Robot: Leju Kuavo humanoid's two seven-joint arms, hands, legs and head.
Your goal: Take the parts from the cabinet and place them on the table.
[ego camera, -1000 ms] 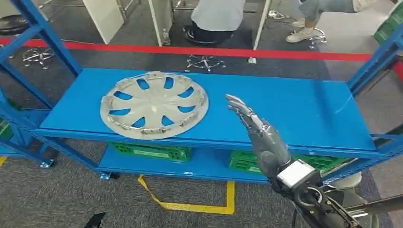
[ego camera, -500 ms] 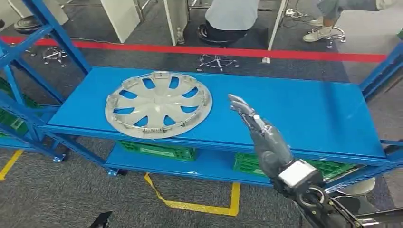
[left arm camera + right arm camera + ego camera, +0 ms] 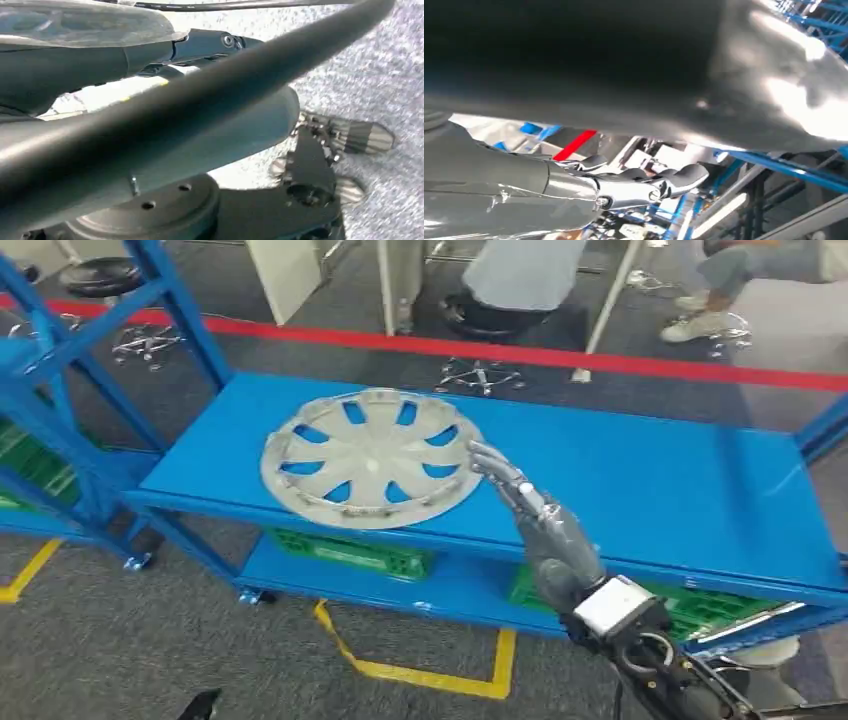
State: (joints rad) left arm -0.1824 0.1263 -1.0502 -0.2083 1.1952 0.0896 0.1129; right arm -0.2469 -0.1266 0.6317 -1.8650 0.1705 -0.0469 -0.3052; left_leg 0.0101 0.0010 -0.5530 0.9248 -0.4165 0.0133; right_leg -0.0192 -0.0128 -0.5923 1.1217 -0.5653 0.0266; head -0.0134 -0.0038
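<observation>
The hubcap [image 3: 372, 458] is silver-grey, blue showing through its spoke gaps; the shelf [image 3: 650, 490] is bright blue; green crates [image 3: 345, 552] beneath; floor tape — red [image 3: 560, 357], yellow [image 3: 420, 675] — on grey carpet; the right hand [image 3: 535, 515] is dark grey.

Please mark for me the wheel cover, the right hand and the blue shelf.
wheel cover [image 3: 372, 457]: head view, on its centre hub.
right hand [image 3: 530, 512]: head view, on the middle of the hand.
blue shelf [image 3: 660, 490]: head view, on its bare top surface.
</observation>
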